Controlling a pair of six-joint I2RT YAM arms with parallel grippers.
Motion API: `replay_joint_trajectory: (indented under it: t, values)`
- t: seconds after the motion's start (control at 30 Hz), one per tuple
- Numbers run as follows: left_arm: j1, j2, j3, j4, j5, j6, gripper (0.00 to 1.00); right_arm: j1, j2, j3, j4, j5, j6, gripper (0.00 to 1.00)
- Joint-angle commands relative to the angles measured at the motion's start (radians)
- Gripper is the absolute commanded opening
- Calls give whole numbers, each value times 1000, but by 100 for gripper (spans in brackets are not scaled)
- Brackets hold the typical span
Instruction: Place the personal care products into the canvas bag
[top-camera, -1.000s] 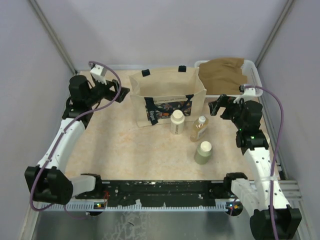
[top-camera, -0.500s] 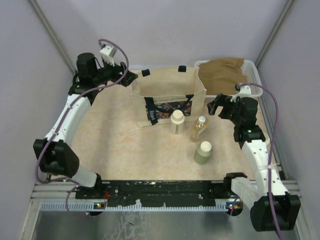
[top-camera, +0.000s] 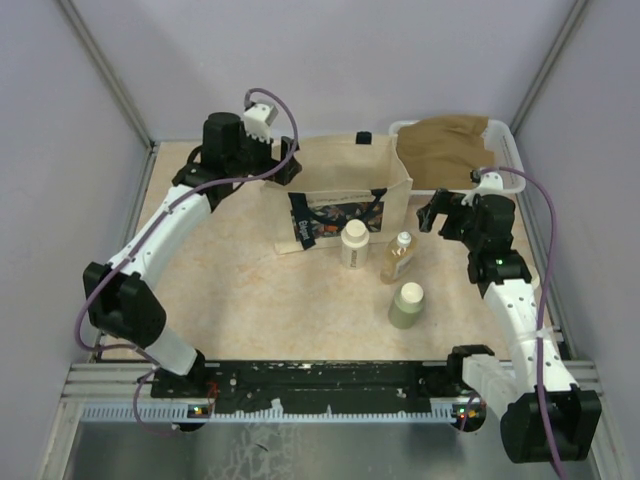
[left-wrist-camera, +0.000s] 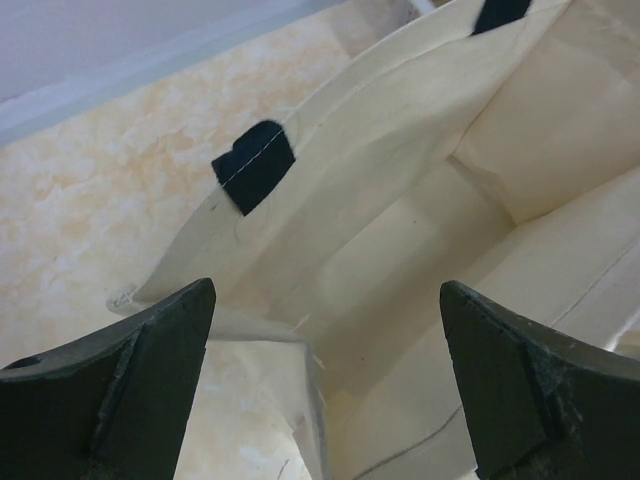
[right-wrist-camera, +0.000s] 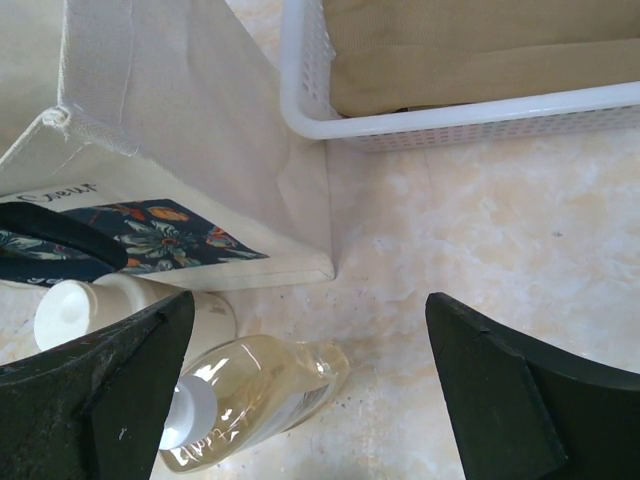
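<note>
Top external view: canvas bag (top-camera: 340, 190) stands at 12 o'clock on the tabletop (top-camera: 250, 290); cream bottle (top-camera: 354, 245), amber bottle (top-camera: 397, 258) and olive-green cylinder (top-camera: 406, 305) sit outside it, toward 5 o'clock. Left gripper (left-wrist-camera: 325, 300), jaws spread and empty, hovers over the bag's 9 o'clock rim; right gripper (right-wrist-camera: 308, 305), likewise spread and empty, hangs at 3 o'clock of the bottles.

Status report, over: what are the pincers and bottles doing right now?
Both open, empty: left pincer over canvas bag's left edge, right pincer near amber bottle. Cream bottle, green bottle also on table, outside bag. Nothing blocking them.
</note>
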Motion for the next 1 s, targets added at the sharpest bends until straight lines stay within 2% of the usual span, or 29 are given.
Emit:
replay_joint_trajectory:
  t: [0.0,0.2,0.37,0.53,0.67,0.8,0.97]
  values:
    - [-8,38,7,-105,-175,-36,99,4,-12,61,6,17,-17,99]
    - [-11,13,-49,-102,-248,-73,99,4,-7,61,-7,39,-31,99]
    - [-20,-83,-74,-66,-245,-79,99,3,-2,53,-2,42,-30,99]
    - [-22,-145,-48,-143,-291,-69,99,4,-1,49,-5,45,-29,99]
    - [-22,-190,-112,-195,-359,-66,99,4,0,46,0,39,-27,99]
    - [-21,-253,-209,-160,-375,-83,99,3,15,48,16,4,-15,99]
    - [-21,-283,-223,-169,-397,-96,99,4,30,53,78,-2,-16,99]
